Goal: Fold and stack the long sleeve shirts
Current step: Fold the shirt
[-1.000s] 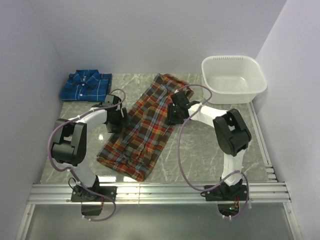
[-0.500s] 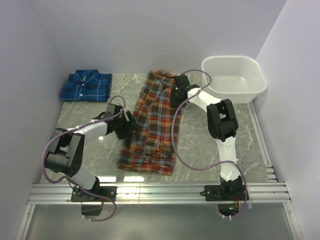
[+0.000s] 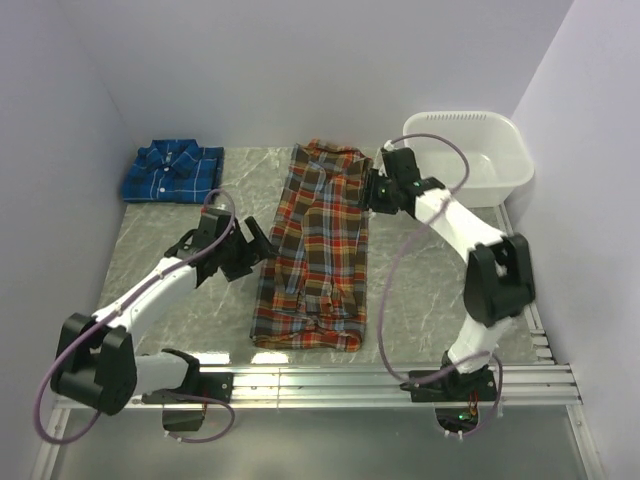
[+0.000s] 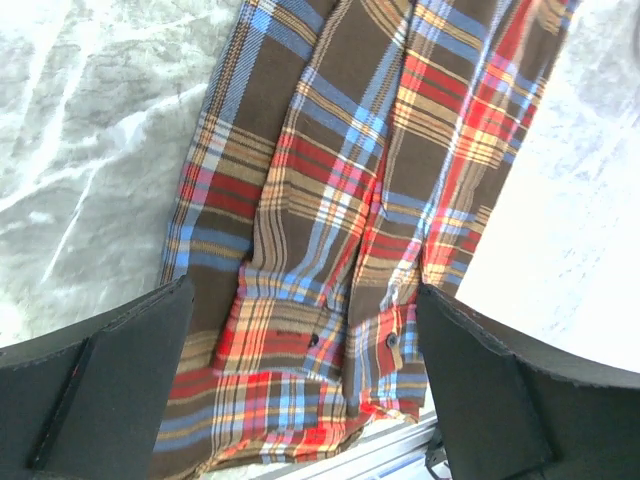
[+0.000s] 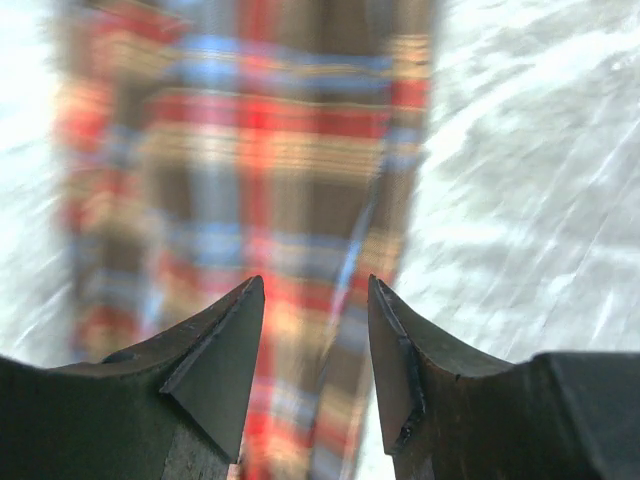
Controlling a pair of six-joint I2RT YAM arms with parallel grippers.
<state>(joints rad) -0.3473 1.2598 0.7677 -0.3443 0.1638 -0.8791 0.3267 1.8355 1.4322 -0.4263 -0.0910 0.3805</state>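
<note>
The left gripper (image 4: 302,292) hung with its jaws spread wide. Its two black fingers (image 4: 110,390) stood far apart, with nothing caught between them. Under and beyond that gap lay the red-orange plaid shirt (image 3: 318,250), flat on the grey marbled table (image 3: 430,290) and folded into a long narrow strip running from the near edge away. The strip's slightly rumpled near hem lay closer to the arm bases than these jaws did, and its buttoned front ran right under the opening. From above, these jaws sat just at the strip's left edge, about halfway along it; whether they touched the cloth could not be told.

Farther along, the right gripper (image 5: 312,290) hovered at the strip's right edge, close to the collar end. Its jaws stood partly apart with a narrow gap, and nothing was pinched between the tips. Blurred plaid showed through the gap, with bare table off to one side.

Farthest back, the blue plaid shirt (image 3: 172,170) lay folded with its collar showing, well apart from the left jaws, beyond them and to their left. The white tub (image 3: 490,192) sat just behind the right jaws and to their right.
</note>
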